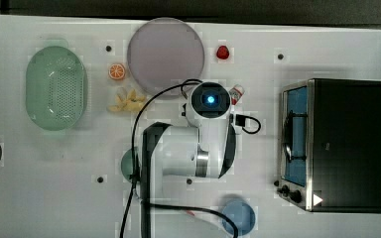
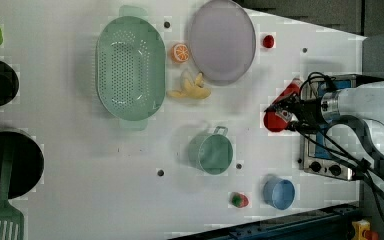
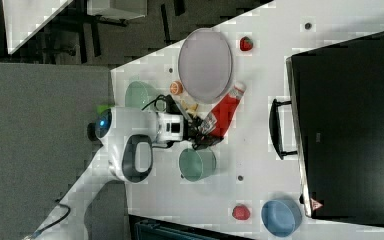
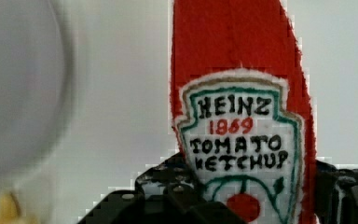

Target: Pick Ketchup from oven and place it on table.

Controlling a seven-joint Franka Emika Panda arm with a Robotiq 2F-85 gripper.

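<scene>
While my fingers (image 3: 206, 127) are clamped on the ketchup (image 3: 225, 111), let me go across the top view from its left. First comes the green colander (image 1: 56, 87) on the white table (image 1: 44, 198), then the orange slice (image 1: 117, 71) with the banana pieces (image 1: 127, 101) just below it, and the pale round plate (image 1: 165, 53). My arm (image 1: 188, 148) lies over the middle of the table, half hiding a green cup (image 1: 128, 163). Beside my wrist the bottle's white cap (image 1: 237, 91) pokes out — the bottle is tilted, held out over the table near the plate's edge and well apart from the oven. In the wrist view its label (image 4: 242, 149) reads Heinz Tomato Ketchup. A strawberry (image 1: 222, 52) sits beyond the plate, a blue bowl (image 1: 239, 216) at the near edge, and the oven (image 1: 342, 144) stands at the far right — glass door shut, handle facing me.
</scene>
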